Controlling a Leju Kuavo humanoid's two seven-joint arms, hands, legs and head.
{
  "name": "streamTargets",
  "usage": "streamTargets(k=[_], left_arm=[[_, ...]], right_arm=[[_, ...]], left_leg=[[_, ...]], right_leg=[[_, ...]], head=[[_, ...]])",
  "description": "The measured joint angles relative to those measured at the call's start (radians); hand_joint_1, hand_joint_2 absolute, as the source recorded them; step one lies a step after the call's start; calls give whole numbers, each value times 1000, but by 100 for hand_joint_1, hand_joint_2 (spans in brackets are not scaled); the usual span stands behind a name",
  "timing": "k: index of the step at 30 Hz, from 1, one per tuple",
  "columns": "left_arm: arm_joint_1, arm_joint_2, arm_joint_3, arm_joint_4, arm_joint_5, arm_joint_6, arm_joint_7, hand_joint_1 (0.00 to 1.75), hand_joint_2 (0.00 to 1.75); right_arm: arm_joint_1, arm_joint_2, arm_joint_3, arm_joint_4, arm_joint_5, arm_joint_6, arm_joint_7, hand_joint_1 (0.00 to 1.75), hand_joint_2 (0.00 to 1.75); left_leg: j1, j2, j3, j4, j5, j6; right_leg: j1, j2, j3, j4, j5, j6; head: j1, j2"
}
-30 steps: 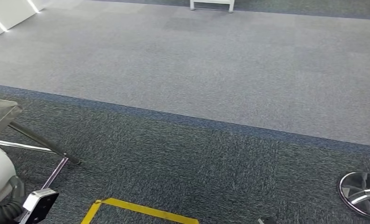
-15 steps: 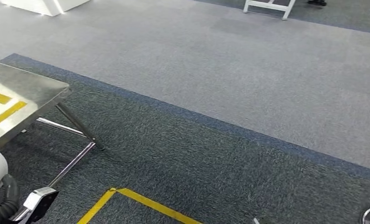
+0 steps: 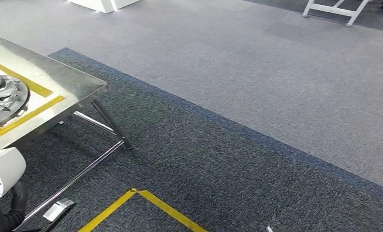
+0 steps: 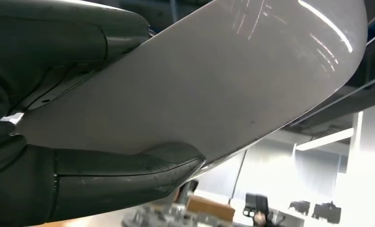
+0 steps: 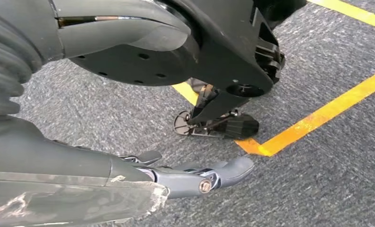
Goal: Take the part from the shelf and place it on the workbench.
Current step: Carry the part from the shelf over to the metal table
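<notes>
Grey and dark carpet spreads ahead of me, and off beyond my left hand [image 4: 43,156] stands the workbench [image 3: 73,89] with yellow tape lines and a spoked metal disc [image 3: 1,96] already on it. I clamp the smooth grey part [image 4: 214,90] between thumb and fingers, carrying it toward that bench, I judge. My right hand [image 5: 129,175] hangs low over the carpet beside yellow floor tape [image 5: 318,118], fingers loosely extended and holding nothing.

Grey carpet [image 3: 257,72], yellow floor tape [image 3: 146,200]

Your table [image 3: 68,87] stands far left on carpet [image 3: 238,159]; wheel cover [image 3: 3,96] lies on it; tape corner [image 3: 136,193] in front.
</notes>
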Motion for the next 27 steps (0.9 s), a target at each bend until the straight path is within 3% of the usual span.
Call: streamTargets(k=[2, 3, 4, 5, 7, 9, 11, 12, 14, 16, 17, 18, 19, 20, 22, 23, 25, 27], left_arm=[[0, -20, 10, -18, -28, 0, -19, 175, 175], [1, -26, 14, -25, -32, 0, -21, 175, 175], [2, -32, 17, -32, -36, 0, -21, 175, 175], [3, -37, 21, -38, -39, 0, -20, 175, 175], [2, -44, 25, -51, -42, 0, -19, 175, 175], [0, -48, 27, -59, -43, 1, -17, 175, 175], [3, -51, 28, -63, -43, 1, -10, 175, 175], [4, -53, 28, -65, -43, 1, -7, 175, 175], [3, -55, 26, -69, -43, 2, -3, 175, 175], [0, -57, 22, -72, -44, 3, -1, 175, 175], [0, -58, 19, -72, -45, 3, 0, 175, 175], [1, -58, 18, -72, -45, 3, 0, 175, 175], [1, -58, 17, -72, -45, 3, 1, 175, 175], [1, -58, 16, -72, -45, 3, 2, 175, 175], [1, -58, 14, -72, -46, 3, 3, 175, 175], [1, -59, 12, -73, -48, 3, 3, 175, 175], [1, -58, 9, -77, -53, 3, 6, 175, 175], [2, -58, 9, -81, -59, 3, 10, 175, 175]], right_arm=[[3, 0, 0, 0, -1, 0, 0, 0, 175], [4, 0, 0, 0, -1, 0, 0, 0, 175], [4, 0, 0, 0, -1, 0, 0, 0, 175], [3, 1, 0, 0, -1, 0, 0, 0, 175], [3, 1, 0, 0, -1, 1, 0, 0, 175], [2, 1, 0, 0, -1, 1, -1, 0, 175], [0, 1, 0, 0, -1, 1, -1, 0, 175], [-2, 1, 0, 0, -1, 1, -1, 0, 175], [-4, 1, 0, 0, -1, 1, -1, 0, 175], [-3, 1, 0, 0, -1, 0, 0, 0, 175], [-1, 1, 0, 0, -1, 0, 0, 0, 175], [0, 1, 0, 0, -1, 0, 0, 0, 175], [1, 1, 0, 0, -1, -1, 0, 0, 175], [2, 1, 0, 0, -1, -1, 0, 0, 175], [2, 1, 0, 0, -1, -2, 0, 0, 175], [2, 1, 0, 1, -1, -2, 0, 0, 175], [1, 1, 0, 1, 0, -2, 0, 0, 175], [0, 2, 0, 1, 0, -2, 0, 0, 175]], left_leg=[[6, 27, -59, 120, -45, -9], [9, 32, -70, 142, -42, -12], [12, 36, -62, 124, -19, -15], [14, 44, -35, 72, 18, -15], [9, 91, 32, -61, 75, -10], [0, 125, 61, -124, 83, 1], [-2, 108, 59, -129, 80, 14], [-1, 96, 60, -131, 81, 20], [4, 73, 62, -136, 84, 33], [6, 48, 60, -136, 84, 42], [5, 35, 60, -136, 84, 44], [5, 20, 61, -136, 83, 44], [5, 5, 63, -135, 83, 44], [5, -10, 66, -135, 82, 42], [4, -36, 69, -132, 80, 37], [3, -47, 67, -130, 79, 32], [5, -68, 59, -128, 82, 19], [7, -77, 53, -128, 84, 6]], right_leg=[[1, -28, 3, 0, -4, -2], [1, -42, 6, 0, -7, -1], [0, -55, 9, 0, -10, 1], [0, -67, 15, 0, -13, 4], [3, -89, 25, 2, -23, 13], [10, -110, 31, 3, -32, 24], [12, -135, 38, 2, -38, 34], [10, -131, 40, 6, -45, 39], [6, -82, 13, 68, -87, 47], [5, -25, -57, 209, -154, 50], [5, -15, -92, 273, -175, 50], [5, -12, -114, 306, -176, 49], [5, -10, -117, 298, -154, 47], [5, -5, -101, 251, -115, 45], [1, 36, -48, 112, -35, 39], [-1, 58, -26, 59, -17, 36], [-2, 79, -8, 24, -16, 31], [-3, 58, -2, 17, -14, 22]], head=[[-2, 0], [-2, 0], [-2, 0], [-2, 0], [-3, 0], [-1, 0], [1, 0], [2, 0], [7, 0], [13, 0], [14, 0], [14, 0], [14, 0], [14, 0], [14, 0], [14, 0], [13, 0], [13, 0]])
